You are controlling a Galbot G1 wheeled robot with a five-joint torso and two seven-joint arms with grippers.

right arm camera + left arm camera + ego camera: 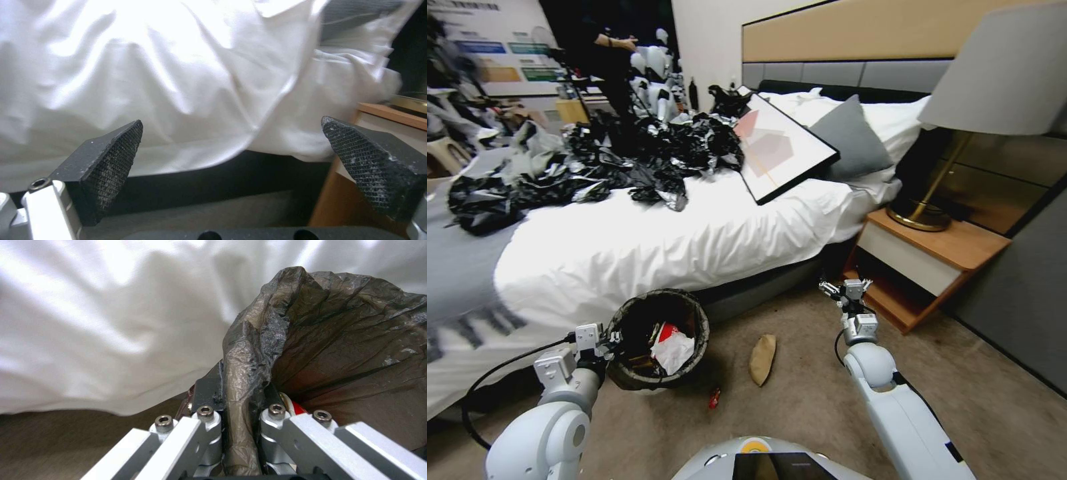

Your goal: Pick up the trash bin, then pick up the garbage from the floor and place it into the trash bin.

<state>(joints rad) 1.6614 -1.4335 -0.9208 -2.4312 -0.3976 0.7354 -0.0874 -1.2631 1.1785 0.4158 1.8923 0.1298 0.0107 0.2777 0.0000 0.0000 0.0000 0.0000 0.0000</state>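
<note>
My left gripper (608, 344) is shut on the near-left rim of the trash bin (657, 313), which is lined with a dark bag and sits beside the bed. In the left wrist view the fingers (208, 396) clamp the folded bag edge of the trash bin (347, 340). Inside lie a white tissue (672, 350) and a red wrapper (668, 331). Garbage on the carpet includes a brown cardboard piece (762, 359) and a small red wrapper (714, 398). My right gripper (844, 291) hangs open and empty above the carpet near the nightstand, with its pads (116, 160) wide apart.
The bed (647, 247) with its white duvet fills the left and carries a heap of black plastic sheeting (594, 167), a framed picture (780, 150) and a grey pillow (850, 140). A wooden nightstand (934, 260) with a lamp (1000, 73) stands on the right. Open carpet lies in front.
</note>
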